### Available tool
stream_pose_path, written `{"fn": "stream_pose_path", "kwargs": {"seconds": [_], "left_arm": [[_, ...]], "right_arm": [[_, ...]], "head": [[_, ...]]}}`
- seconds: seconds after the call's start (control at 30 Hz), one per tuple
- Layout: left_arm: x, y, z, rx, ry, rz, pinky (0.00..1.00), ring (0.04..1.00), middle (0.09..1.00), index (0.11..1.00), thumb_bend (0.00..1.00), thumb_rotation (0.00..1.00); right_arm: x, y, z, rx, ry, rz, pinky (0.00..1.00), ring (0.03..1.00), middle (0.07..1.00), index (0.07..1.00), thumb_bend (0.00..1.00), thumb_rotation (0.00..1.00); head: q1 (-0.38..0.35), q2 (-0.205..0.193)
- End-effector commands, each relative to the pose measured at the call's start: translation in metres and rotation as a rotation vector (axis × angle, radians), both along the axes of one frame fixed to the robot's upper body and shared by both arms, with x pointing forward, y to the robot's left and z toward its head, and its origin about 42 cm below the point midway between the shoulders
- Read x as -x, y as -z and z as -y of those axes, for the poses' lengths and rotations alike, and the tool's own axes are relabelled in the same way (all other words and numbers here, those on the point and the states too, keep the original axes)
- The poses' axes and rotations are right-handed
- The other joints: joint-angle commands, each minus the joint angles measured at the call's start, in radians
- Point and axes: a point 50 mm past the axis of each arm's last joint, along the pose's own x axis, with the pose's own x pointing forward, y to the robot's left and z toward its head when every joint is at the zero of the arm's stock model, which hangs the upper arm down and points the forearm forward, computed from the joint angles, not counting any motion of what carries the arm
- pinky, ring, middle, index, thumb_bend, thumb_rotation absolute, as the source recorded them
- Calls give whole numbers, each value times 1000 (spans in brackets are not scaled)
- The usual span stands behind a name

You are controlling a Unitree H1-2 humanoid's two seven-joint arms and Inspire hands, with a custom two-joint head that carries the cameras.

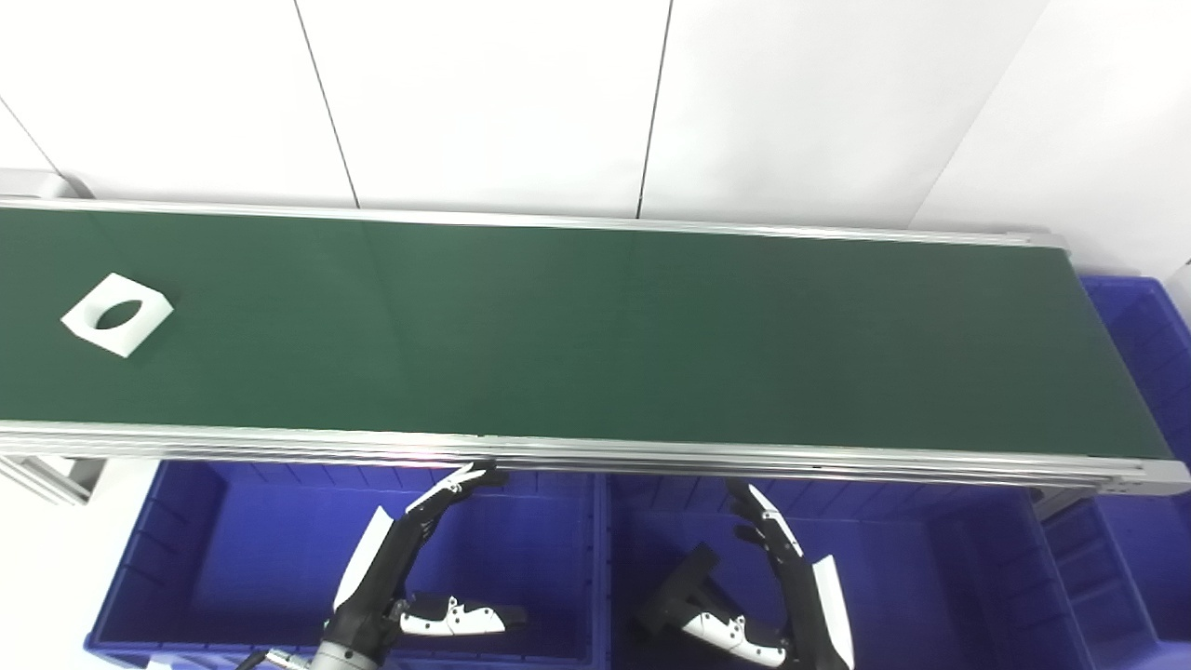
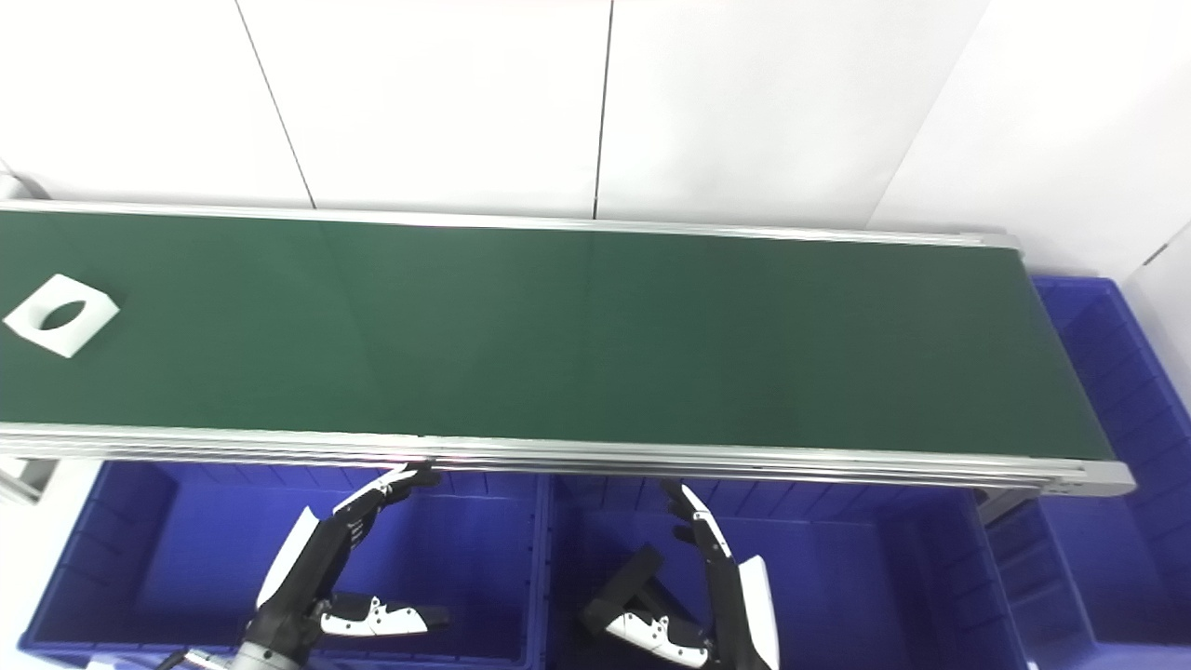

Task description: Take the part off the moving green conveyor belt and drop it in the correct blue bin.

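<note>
White square part (image 1: pixel 117 314) with round hole, flat on green conveyor belt (image 1: pixel 595 335), far left end.

Well apart from both hands, on the belt's left stretch, roughly midway between the far and near aluminium rails (image 1: pixel 577 454). Left hand (image 1: pixel 409 563) below the near rail, over the left blue bin (image 1: pixel 186 558), fingers spread, thumb out, holding nothing. Right hand (image 1: pixel 768 582) over the middle blue bin (image 1: pixel 930 568), likewise spread and empty. Third blue bin (image 1: pixel 1140 335) beyond the belt's right end. White panelled wall (image 1: pixel 595 93) behind.
</note>
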Motion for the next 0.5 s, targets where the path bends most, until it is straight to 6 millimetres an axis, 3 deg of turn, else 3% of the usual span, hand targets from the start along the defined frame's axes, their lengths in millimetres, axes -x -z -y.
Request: {"fn": "stream_pose_path", "kwargs": {"seconds": [0.0,0.2,0.47], "left_arm": [[1,-8,8,29,7,53,881,882,884,767,872,140],[6,-4,22,14,13,60,862,874,875,758,885,160],[10,2,33,7,10,57,848,870,870,758,902,162]], "right_arm": [[1,-10,3,-36,-21,60,797,875,895,873,873,367],[5,-11,17,-34,-24,52,824,876,897,876,846,309],[8,-6,29,-35,-17,26,804,854,880,861,850,266]], "head": [[54,-17],[180,-79],[266,-133]]}}
